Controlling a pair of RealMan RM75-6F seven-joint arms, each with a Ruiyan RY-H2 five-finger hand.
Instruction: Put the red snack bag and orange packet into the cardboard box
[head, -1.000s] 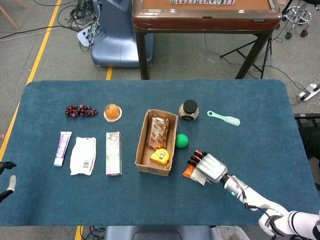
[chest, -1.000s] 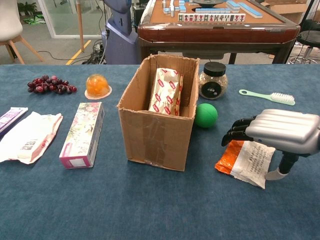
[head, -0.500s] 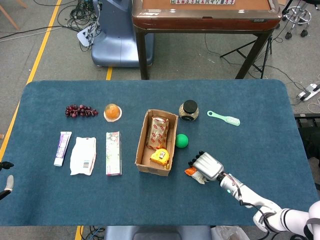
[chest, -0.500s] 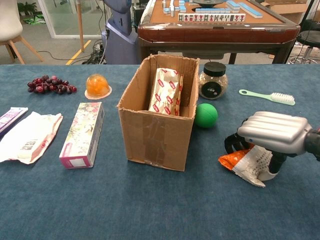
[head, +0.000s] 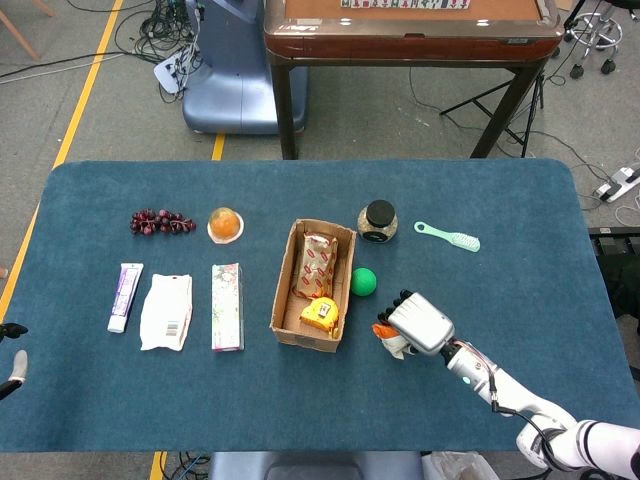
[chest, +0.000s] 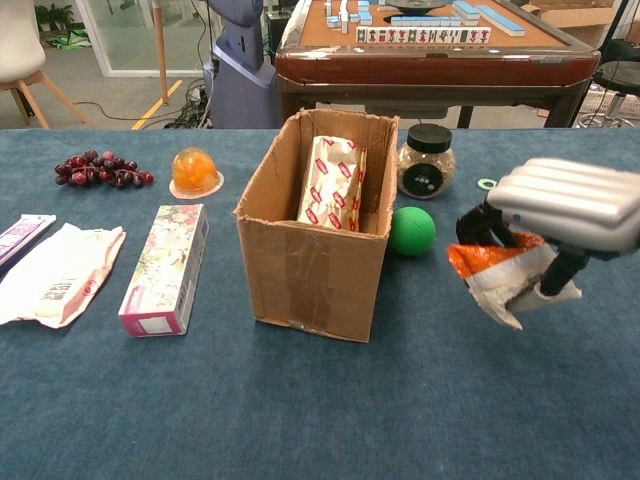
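Observation:
My right hand grips the orange packet, holding it lifted off the table to the right of the cardboard box. The red snack bag stands inside the box, next to a yellow item. At the lower left edge of the head view, only the tips of my left hand show, too little to tell how the fingers lie.
A green ball and a dark-lidded jar stand just right of the box, with a mint brush beyond. Left of the box lie a floral carton, a white pouch, a tube, grapes and a jelly cup.
My right hand closed on the orange packet where it lay on the table, then raised it clear of the cloth. The box and its contents have not moved.

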